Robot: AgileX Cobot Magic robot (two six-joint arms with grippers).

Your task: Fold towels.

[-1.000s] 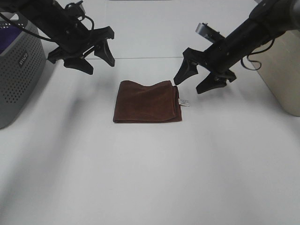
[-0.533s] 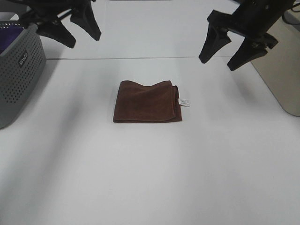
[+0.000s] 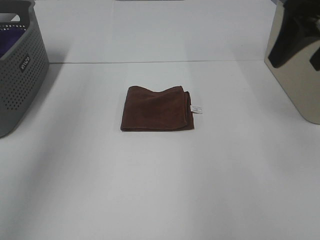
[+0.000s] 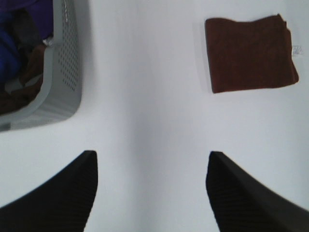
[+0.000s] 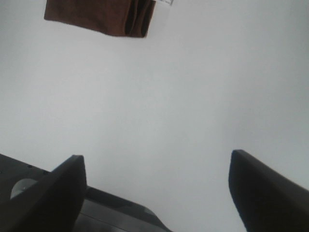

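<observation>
A brown towel [image 3: 157,108] lies folded into a rectangle on the white table, with a small white label [image 3: 196,109] at its right edge. It also shows in the left wrist view [image 4: 248,54] and the right wrist view [image 5: 99,14]. My left gripper [image 4: 152,191] is open and empty, high above the table between the basket and the towel; it is out of the exterior high view. My right gripper [image 5: 157,191] is open and empty, far from the towel; in the exterior high view only its dark fingers [image 3: 287,42] show at the top right corner.
A grey perforated basket [image 3: 22,70] stands at the left edge and holds purple and brown cloths [image 4: 19,58]. A beige container [image 3: 300,90] stands at the right edge. A dark machine base [image 5: 72,212] edges the right wrist view.
Both arms have risen and drawn back from the towel. The left gripper has left the exterior high view; the right one is nearly out of it. The towel has not moved.
</observation>
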